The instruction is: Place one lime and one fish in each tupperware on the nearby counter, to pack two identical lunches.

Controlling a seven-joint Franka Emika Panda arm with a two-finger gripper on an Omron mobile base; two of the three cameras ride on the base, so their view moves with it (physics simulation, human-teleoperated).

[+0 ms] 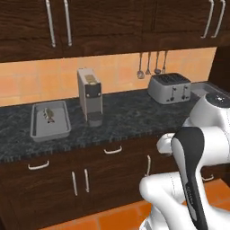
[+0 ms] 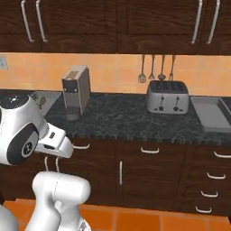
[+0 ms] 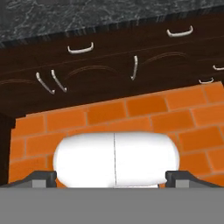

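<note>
1. In the hand view the gripper (image 3: 112, 177) looks down over the orange brick floor (image 3: 144, 109) toward the cabinet fronts; its two dark fingertips (image 3: 43, 178) stand far apart at the lower corners, released, with nothing between them.
2. Beyond the floor come the dark brown drawers (image 1: 112, 152) and doors with curved silver handles, directly under the counter edge.
3. The counter (image 1: 130, 117), dark marbled stone, runs left to right across both base views.
4. In the left base view, one tupperware (image 1: 50, 120) sits on the left part of the counter, near its front edge, with its long axis running front to back.
5. A fish (image 1: 49, 114) lies inside that tray, in its far half. Its long axis runs roughly along the tray's length; which end is the head is too small to tell.
6. Just right of that tray stands a tall grey coffee machine (image 1: 90, 96), apart from the tray.
7. Farther right, near the wall, sits a silver toaster (image 1: 170, 88), with hanging utensils (image 1: 152, 65) on the orange tiled wall behind it.
8. The second tupperware (image 2: 211, 113) lies at the right end of the counter in the right base view, right of the toaster, long axis running front to back.
</note>
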